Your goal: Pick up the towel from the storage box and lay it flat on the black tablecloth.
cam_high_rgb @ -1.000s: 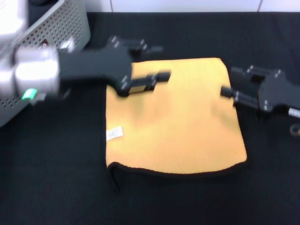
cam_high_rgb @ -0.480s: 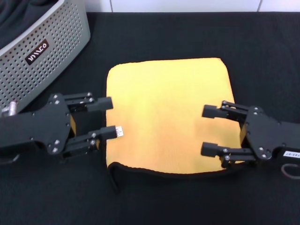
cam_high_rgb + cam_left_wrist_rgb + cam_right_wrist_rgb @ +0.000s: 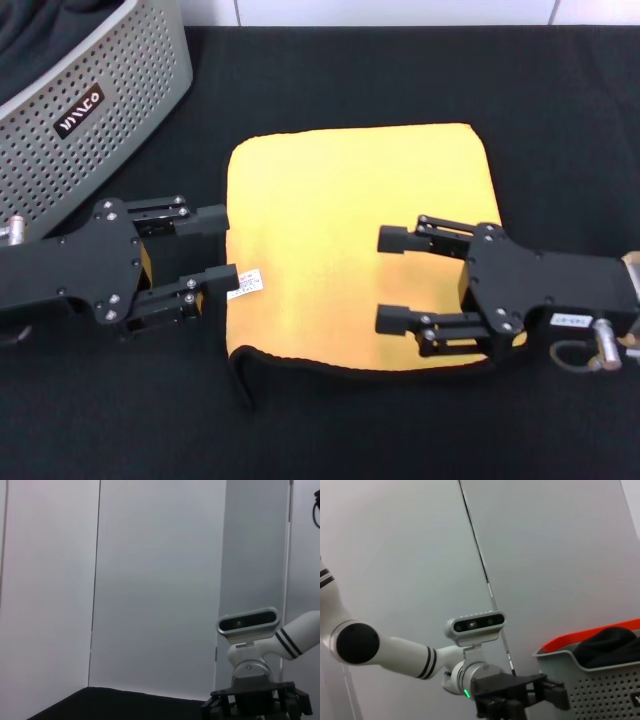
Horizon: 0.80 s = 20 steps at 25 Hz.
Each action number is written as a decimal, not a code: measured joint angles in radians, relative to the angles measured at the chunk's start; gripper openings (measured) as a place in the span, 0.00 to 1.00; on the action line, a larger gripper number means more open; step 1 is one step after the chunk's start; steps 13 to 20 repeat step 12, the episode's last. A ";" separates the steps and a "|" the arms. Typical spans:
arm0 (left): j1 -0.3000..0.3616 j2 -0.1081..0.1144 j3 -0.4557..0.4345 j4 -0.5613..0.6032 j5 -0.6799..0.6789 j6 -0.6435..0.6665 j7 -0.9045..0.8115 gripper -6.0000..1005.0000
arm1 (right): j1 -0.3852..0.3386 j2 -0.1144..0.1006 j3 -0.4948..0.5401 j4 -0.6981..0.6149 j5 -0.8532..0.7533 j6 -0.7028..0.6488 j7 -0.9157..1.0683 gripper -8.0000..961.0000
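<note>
The towel (image 3: 340,190) lies spread on the black tablecloth (image 3: 560,90), yellow-orange side up. Its white tag (image 3: 248,280) sits at the left edge, and the near left corner (image 3: 243,372) is curled so the black trim shows. My left gripper (image 3: 228,247) is open at the towel's left edge, its nearer finger over the tag. My right gripper (image 3: 385,280) is open above the near right part of the towel, nothing between its fingers. The storage box (image 3: 110,90) stands at the far left, apart from the towel.
A dark fabric bundle (image 3: 40,30) fills the storage box, which the right wrist view also shows (image 3: 590,680). The left wrist view shows only a pale wall, a strip of tablecloth (image 3: 115,702) and the other arm's wrist camera (image 3: 247,622).
Both arms have drawn back from the towel's far corners toward the near side. In the last half second the right gripper slid left over the towel. The towel lies unchanged.
</note>
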 joint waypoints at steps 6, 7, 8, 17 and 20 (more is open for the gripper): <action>-0.004 0.023 -0.001 0.005 0.007 0.001 -0.017 0.54 | 0.025 0.000 -0.034 0.007 0.037 0.032 -0.002 0.85; -0.004 0.027 -0.001 0.005 0.008 0.001 -0.019 0.54 | 0.025 0.000 -0.044 0.008 0.043 0.037 -0.004 0.85; -0.004 0.031 -0.001 0.006 0.008 0.002 -0.020 0.54 | 0.025 0.000 -0.063 0.008 0.059 0.048 -0.008 0.85; -0.011 0.039 0.000 0.007 0.008 0.002 -0.018 0.54 | 0.020 0.000 -0.114 0.003 0.096 0.079 -0.015 0.85; -0.011 0.039 0.000 0.007 0.008 0.002 -0.018 0.54 | 0.020 0.000 -0.114 0.003 0.096 0.079 -0.015 0.85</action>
